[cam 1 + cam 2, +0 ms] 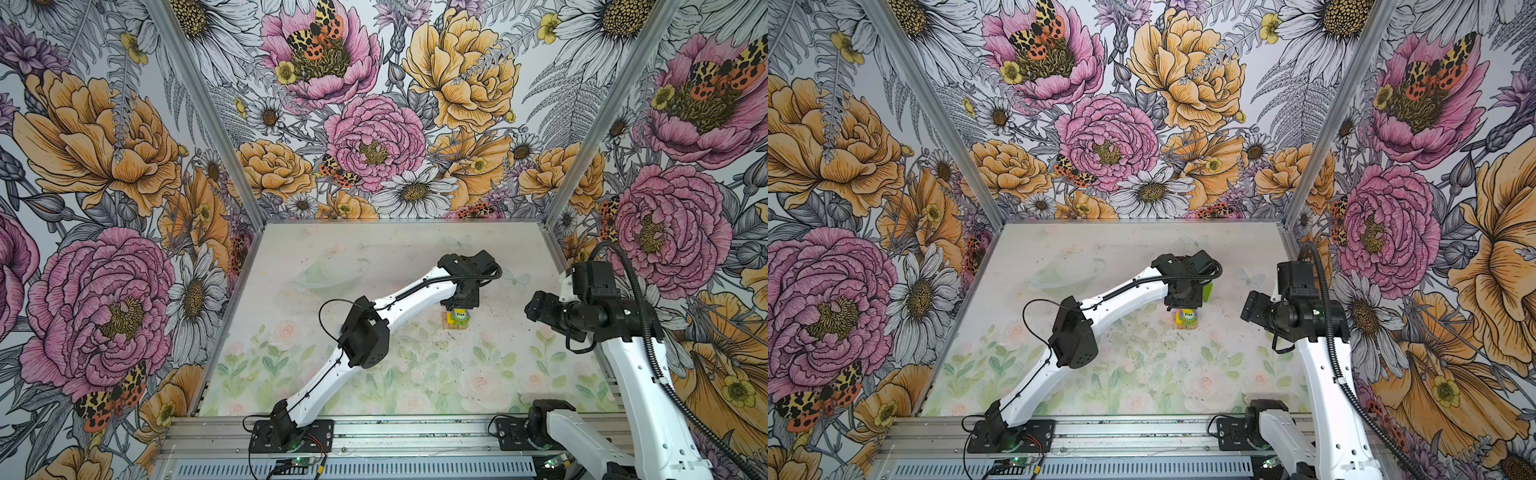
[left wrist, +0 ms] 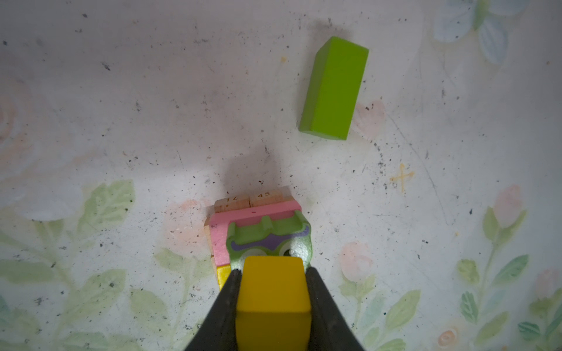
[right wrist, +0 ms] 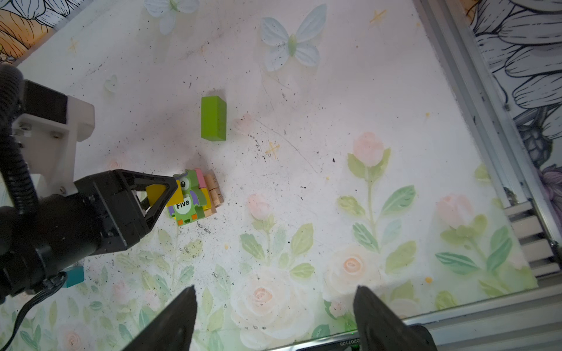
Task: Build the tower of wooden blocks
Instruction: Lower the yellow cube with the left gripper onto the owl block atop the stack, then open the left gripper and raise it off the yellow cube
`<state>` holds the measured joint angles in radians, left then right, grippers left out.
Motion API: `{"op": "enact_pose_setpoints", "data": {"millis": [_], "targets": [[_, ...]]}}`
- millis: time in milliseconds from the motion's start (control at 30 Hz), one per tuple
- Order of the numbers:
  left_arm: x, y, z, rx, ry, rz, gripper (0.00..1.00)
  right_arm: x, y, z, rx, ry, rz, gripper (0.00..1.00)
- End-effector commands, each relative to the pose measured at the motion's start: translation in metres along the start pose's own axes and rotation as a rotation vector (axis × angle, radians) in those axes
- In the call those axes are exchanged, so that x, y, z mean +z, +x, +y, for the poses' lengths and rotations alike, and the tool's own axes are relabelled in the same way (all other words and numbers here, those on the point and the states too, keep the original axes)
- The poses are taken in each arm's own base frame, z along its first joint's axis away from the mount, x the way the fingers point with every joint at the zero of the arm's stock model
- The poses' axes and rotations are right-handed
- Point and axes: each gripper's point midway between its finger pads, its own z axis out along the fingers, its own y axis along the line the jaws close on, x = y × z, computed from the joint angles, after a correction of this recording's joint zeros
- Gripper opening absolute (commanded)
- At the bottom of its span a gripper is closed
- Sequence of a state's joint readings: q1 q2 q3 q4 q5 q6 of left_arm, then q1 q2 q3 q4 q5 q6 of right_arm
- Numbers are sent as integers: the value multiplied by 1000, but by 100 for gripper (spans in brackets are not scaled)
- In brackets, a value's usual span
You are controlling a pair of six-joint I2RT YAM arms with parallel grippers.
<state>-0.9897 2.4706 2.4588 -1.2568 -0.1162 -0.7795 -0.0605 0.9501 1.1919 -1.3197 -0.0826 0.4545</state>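
Wood block tower [image 1: 456, 320] sits under the outstretched left tool [image 2: 272, 273] clenched on a yellow cube [image 2: 273, 288]; right tool [image 3: 275, 290] raised, released.

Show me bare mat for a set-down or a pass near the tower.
Free: the mat between the tower and the right gripper; also the strip along the back wall. Crowded: the left gripper, shut on a yellow cube, hangs over the tower, with the lime-green bar just beyond it.
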Motion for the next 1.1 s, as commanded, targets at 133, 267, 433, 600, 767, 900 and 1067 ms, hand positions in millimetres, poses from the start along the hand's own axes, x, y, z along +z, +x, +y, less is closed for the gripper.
{"op": "enact_pose_setpoints", "data": {"millis": [133, 267, 433, 600, 767, 900, 1067], "targets": [[7, -9, 7, -18, -21, -14, 26, 0, -3, -5, 17, 26, -13, 83], [8, -11, 7, -18, -18, -17, 28, 0, -3, -5, 17, 26, -12, 83], [8, -13, 4, -19, -11, -22, 30, 0, -4, -6, 17, 28, -12, 83], [6, -15, 3, -20, -2, -29, 31, -1, -4, -6, 13, 30, -15, 83], [5, -17, 1, -19, 5, -30, 37, 0, -5, -5, 9, 28, -11, 83], [4, -16, 2, -11, 7, -28, 51, 0, -6, -5, 5, 28, -12, 84], [-3, -19, -2, -4, 21, -40, 55, -2, -11, -4, 1, 30, -21, 84]]}}
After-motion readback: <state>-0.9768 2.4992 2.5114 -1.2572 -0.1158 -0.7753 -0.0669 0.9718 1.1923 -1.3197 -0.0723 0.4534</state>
